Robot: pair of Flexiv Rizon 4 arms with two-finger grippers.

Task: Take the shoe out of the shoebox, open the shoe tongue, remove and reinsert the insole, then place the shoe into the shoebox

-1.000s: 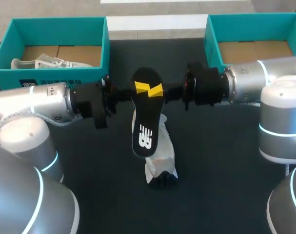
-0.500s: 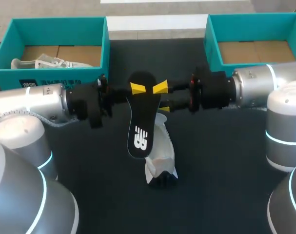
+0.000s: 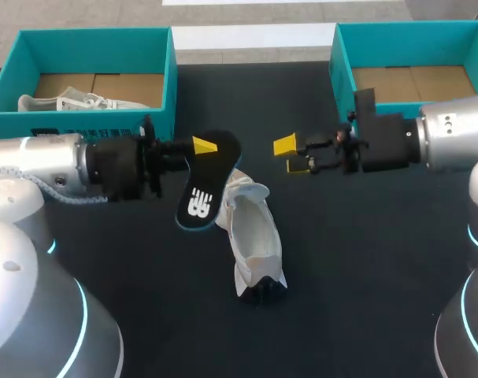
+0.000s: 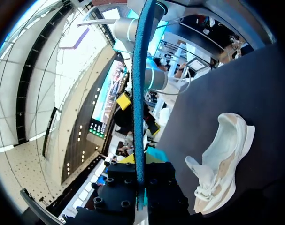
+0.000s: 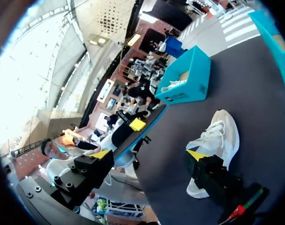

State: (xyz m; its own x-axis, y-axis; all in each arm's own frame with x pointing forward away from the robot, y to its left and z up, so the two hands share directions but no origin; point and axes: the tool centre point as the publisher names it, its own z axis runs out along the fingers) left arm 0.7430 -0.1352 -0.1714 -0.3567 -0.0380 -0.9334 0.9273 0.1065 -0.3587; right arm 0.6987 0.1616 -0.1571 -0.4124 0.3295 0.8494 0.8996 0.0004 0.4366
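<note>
The left gripper (image 3: 203, 151) is clamped on one end of the insole (image 3: 199, 197) and holds it in the air, just beside the shoe (image 3: 250, 236). The right gripper (image 3: 292, 155) hangs wide open with nothing in it, near the shoe's other side. The shoe lies on the desk (image 3: 364, 276), well apart from the teal boxes at the back. By my reading, the shoe is out and the insole removed. What is left is reinserting the insole and putting the shoe in the right box (image 3: 342, 75).
</note>
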